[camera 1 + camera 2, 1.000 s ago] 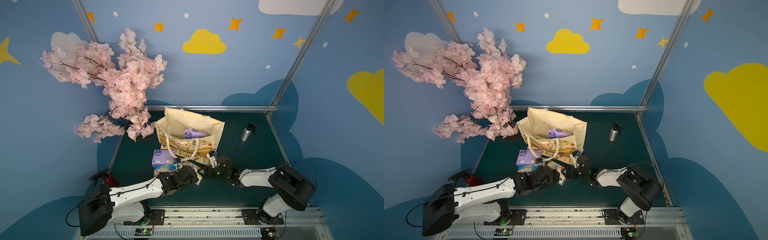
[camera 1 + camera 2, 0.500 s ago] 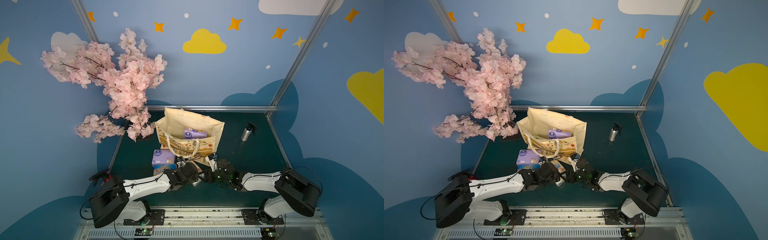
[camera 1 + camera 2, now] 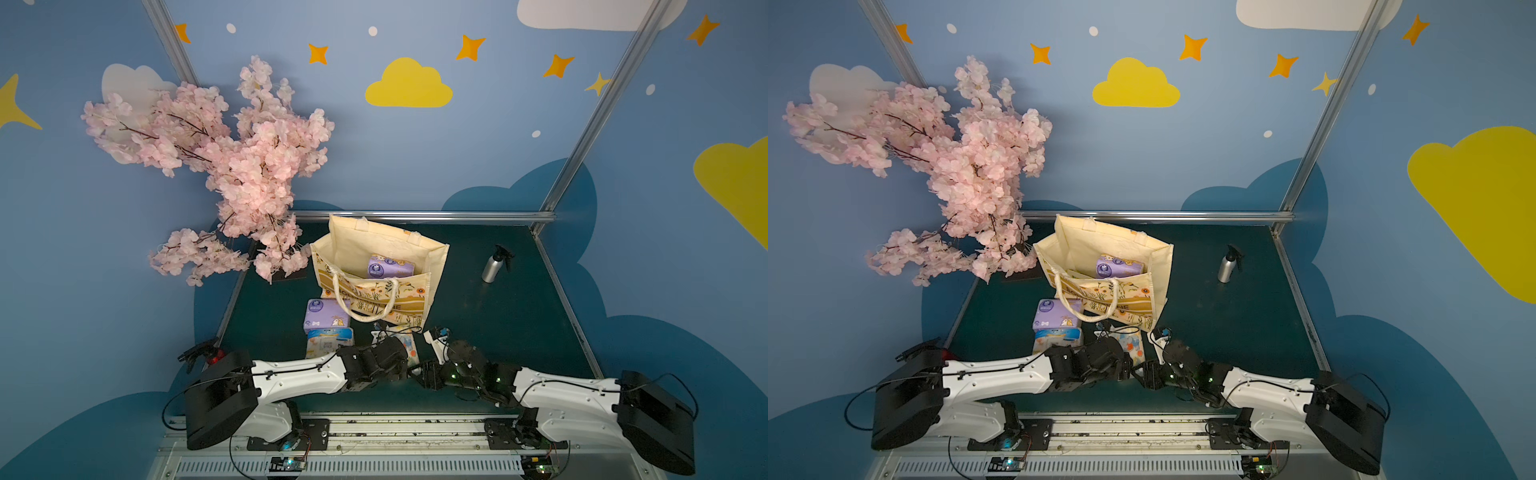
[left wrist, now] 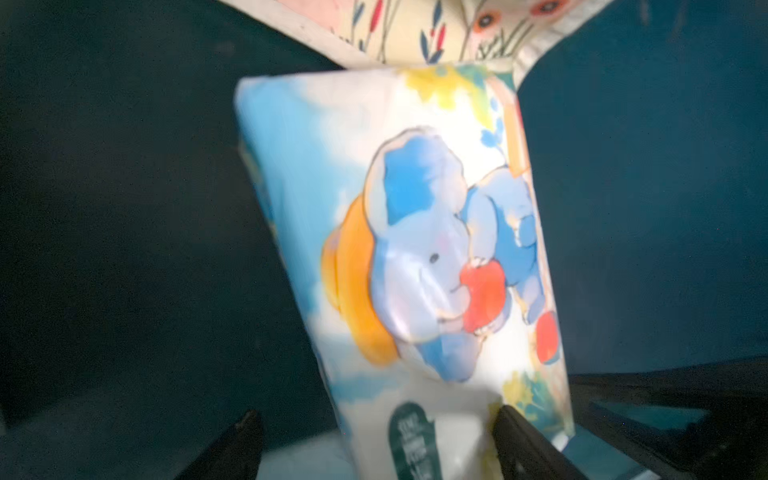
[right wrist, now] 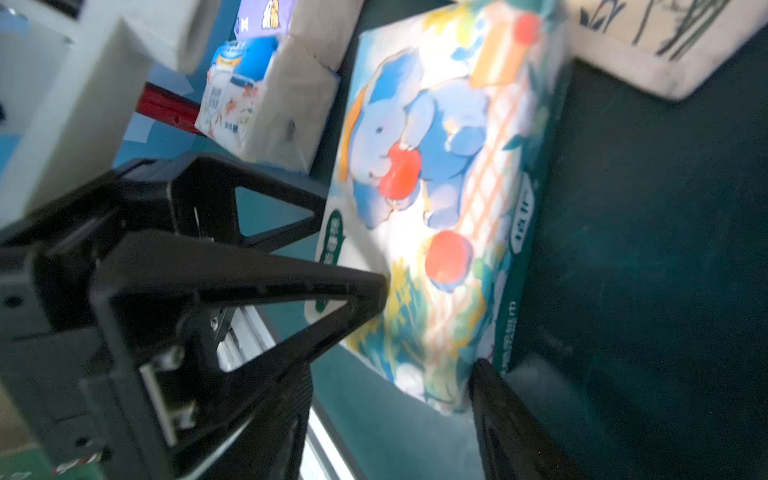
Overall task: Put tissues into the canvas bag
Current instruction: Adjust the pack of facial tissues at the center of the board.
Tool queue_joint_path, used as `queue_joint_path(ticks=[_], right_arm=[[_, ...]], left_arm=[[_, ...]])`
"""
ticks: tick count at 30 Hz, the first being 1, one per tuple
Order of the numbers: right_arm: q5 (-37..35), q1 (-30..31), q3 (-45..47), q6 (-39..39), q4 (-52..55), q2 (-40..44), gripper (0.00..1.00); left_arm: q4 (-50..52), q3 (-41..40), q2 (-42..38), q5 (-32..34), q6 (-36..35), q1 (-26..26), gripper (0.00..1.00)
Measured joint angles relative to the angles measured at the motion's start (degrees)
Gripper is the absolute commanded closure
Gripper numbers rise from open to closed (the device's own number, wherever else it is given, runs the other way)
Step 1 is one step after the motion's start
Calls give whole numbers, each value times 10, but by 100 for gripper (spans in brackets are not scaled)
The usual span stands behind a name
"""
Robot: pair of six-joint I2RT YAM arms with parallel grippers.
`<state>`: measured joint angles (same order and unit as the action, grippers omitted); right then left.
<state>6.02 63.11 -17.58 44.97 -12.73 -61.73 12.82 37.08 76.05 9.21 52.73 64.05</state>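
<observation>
**Both claws at the elephant pack, just short of the bag**

My left claw (image 4: 380,434) stands spread across the near end of the white plastic-wrapped tissue pack with the blue elephant print (image 4: 415,249), with one finger (image 4: 237,446) clear of it. My right claw (image 3: 422,371) is at the same pack, and I cannot tell whether it pinches.

The pack's far end is close by the base of the cream canvas bag with the flower print (image 3: 374,239) on the dark green table (image 3: 519,332). To my left, a blue-and-white floral pack (image 3: 328,347) and a purple pack (image 3: 326,311) sit together. A second purple pack (image 3: 390,266) is inside the bag.
</observation>
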Motion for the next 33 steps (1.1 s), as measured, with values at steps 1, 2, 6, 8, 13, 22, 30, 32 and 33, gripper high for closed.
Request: queue_joint_path(ticks=[1, 2, 6, 8, 13, 22, 30, 32, 33], right_arm=[[-3, 6, 4, 4, 15, 19, 35], [-7, 9, 6, 7, 32, 40, 35], [-51, -2, 11, 18, 104, 124, 29], [-60, -27, 12, 22, 126, 147, 25], [-48, -101, 12, 26, 131, 128, 20], [11, -122, -1, 30, 40, -38, 19], [62, -125, -24, 52, -106, -158, 19], [69, -126, -27, 55, -118, -164, 19], [71, -128, -28, 56, -122, -164, 18]], left_arm=[[-6, -3, -14, 0, 0, 3, 11], [-8, -7, -33, 1, 2, 5, 11], [-3, -31, -125, 23, 10, 5, 10], [0, -41, -157, 38, 11, 2, 11], [9, -50, -163, 39, 12, -31, 13], [-9, -43, -92, -1, 22, -59, 15], [-54, -43, -50, -48, 28, -79, 19], [-63, -44, -49, -59, 32, -90, 21], [-68, -46, -50, -61, 34, -95, 21]])
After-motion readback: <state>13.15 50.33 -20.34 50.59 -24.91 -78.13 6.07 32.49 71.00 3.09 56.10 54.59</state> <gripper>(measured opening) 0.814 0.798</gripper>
